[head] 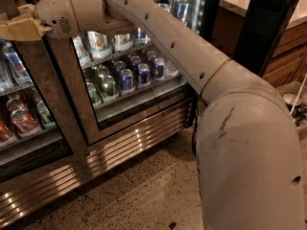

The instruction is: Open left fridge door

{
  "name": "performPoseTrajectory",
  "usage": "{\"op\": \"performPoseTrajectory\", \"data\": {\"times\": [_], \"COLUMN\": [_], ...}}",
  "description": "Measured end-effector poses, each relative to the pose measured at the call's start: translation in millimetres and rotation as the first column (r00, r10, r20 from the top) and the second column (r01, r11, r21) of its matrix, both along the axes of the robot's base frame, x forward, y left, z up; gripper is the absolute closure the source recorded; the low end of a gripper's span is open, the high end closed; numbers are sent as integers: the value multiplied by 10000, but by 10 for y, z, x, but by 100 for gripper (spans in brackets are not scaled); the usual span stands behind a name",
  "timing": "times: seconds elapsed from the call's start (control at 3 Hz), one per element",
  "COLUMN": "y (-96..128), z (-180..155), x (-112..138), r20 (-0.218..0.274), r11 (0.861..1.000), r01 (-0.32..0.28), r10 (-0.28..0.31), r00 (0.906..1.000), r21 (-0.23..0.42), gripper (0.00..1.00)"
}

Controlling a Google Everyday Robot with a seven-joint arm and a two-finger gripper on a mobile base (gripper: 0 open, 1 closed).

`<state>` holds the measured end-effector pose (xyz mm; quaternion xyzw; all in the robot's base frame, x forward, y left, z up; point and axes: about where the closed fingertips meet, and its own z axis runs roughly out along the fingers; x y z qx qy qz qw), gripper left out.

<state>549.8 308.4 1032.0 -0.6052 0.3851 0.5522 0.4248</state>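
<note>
Claw [19, 28] is at upper left, by the bronze frame of the left fridge door [139, 123]; apart or together, I cannot tell. I judge this the pulling step, door seemingly closed; next I need an outward swing. Behind its glass stand blue cans [127, 78] and green cans [108, 86]; red cans [21, 120] stand there too

The one camera looks down along the arm [163, 37] toward the nearby fridge [129, 133], the hand [19, 28] at upper left.
</note>
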Motion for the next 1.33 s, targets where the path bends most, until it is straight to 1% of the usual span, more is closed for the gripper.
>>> {"op": "performPoseTrajectory", "data": {"times": [0.33,1.0,1.33], "y": [0,-38,-38], "z": [0,-8,-8], "x": [0,-88,-89], "r20": [0,98,98], "r11": [10000,9989,9989], "r01": [0,-465,-466], "r10": [0,465,465], "r00": [10000,9989,9989], "r21": [0,9,9], "gripper": [100,100,100]}}
